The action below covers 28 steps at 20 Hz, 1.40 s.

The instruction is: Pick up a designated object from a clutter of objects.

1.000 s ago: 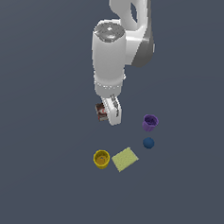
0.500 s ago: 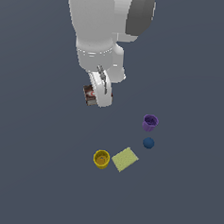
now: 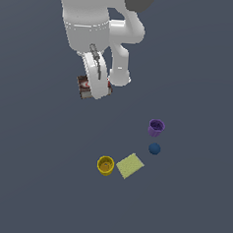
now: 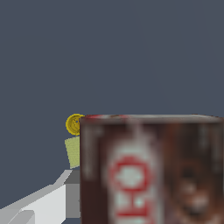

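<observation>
The designated object, a dark-brown box (image 3: 85, 86) with a red-and-white label, hangs in the air well above the floor, with my gripper (image 3: 96, 85) shut on it. The gripper's white body (image 3: 95, 77) covers the box's middle in the exterior view. Up close in the wrist view the box (image 4: 148, 170) fills much of the picture and a grey finger (image 4: 48, 197) shows beside it. The rest of the clutter lies below, toward the exterior view's right: a yellow cup (image 3: 105, 165), a yellow-green flat square (image 3: 130, 165), a blue ball (image 3: 154, 148) and a purple cup (image 3: 156, 127).
The yellow cup (image 4: 75, 124) and yellow-green square (image 4: 72, 151) also peek past the box's edge in the wrist view. Plain dark grey floor surrounds the items. The white arm (image 3: 91, 18) fills the upper part of the exterior view.
The arm has risen toward the camera and shifted to the exterior view's left, carrying the brown box away from the cups, ball and square, which have stayed put.
</observation>
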Each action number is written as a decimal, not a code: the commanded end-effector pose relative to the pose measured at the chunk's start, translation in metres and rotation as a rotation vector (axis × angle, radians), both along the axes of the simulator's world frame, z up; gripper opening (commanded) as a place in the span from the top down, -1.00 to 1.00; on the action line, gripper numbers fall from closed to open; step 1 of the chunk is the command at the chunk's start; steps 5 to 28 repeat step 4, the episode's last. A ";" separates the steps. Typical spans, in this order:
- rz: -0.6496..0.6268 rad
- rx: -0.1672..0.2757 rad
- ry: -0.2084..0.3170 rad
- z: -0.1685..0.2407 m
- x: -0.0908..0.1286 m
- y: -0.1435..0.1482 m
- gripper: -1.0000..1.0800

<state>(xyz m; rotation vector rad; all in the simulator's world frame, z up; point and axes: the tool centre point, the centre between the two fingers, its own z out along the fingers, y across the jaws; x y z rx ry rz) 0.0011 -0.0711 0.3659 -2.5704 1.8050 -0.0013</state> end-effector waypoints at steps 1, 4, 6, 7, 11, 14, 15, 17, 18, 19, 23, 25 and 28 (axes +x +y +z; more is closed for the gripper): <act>0.000 0.000 0.001 0.006 0.001 -0.002 1.00; 0.000 0.000 0.001 0.008 0.001 -0.003 1.00; 0.000 0.000 0.001 0.008 0.001 -0.003 1.00; 0.000 0.000 0.001 0.008 0.001 -0.003 1.00; 0.000 0.000 0.001 0.008 0.001 -0.003 1.00; 0.000 0.000 0.001 0.008 0.001 -0.003 1.00; 0.000 0.000 0.001 0.008 0.001 -0.003 1.00; 0.000 0.000 0.001 0.008 0.001 -0.003 1.00; 0.000 0.000 0.001 0.008 0.001 -0.003 1.00; 0.000 0.000 0.001 0.008 0.001 -0.003 1.00; 0.000 0.000 0.001 0.008 0.001 -0.003 1.00; 0.000 0.000 0.001 0.008 0.001 -0.003 1.00; 0.000 0.000 0.001 0.008 0.001 -0.003 1.00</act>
